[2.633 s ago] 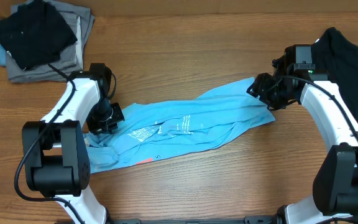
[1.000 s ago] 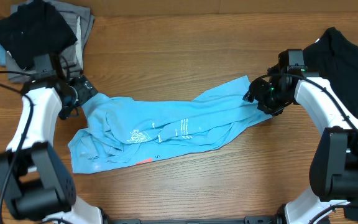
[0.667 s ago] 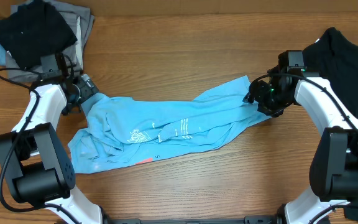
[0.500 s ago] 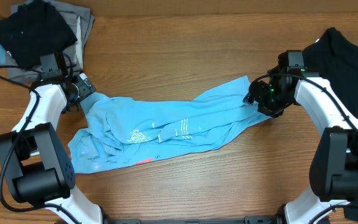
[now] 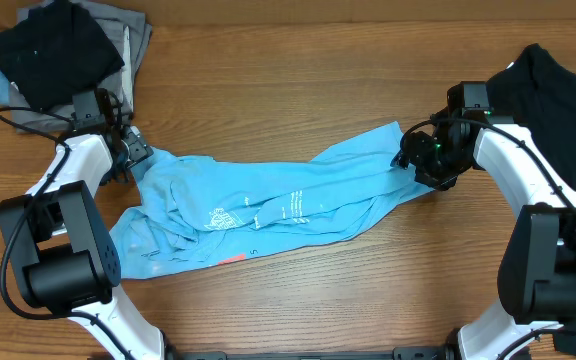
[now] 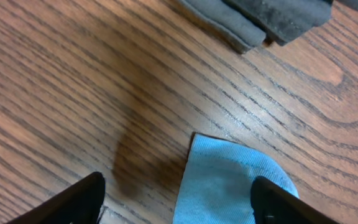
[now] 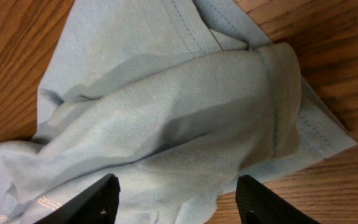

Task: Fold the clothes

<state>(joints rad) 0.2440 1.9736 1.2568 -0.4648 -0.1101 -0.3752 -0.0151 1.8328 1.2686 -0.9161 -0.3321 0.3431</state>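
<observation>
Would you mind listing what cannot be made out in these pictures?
Lettering on the T-shirt: overhead, too small and creased to read.
Left gripper: left wrist view, all but the tips cut off by bottom edge.
Black garment: overhead, cut by the right edge.

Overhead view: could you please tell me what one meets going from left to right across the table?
Pile of grey and black clothes → left claw → light blue T-shirt → right claw → black garment.
</observation>
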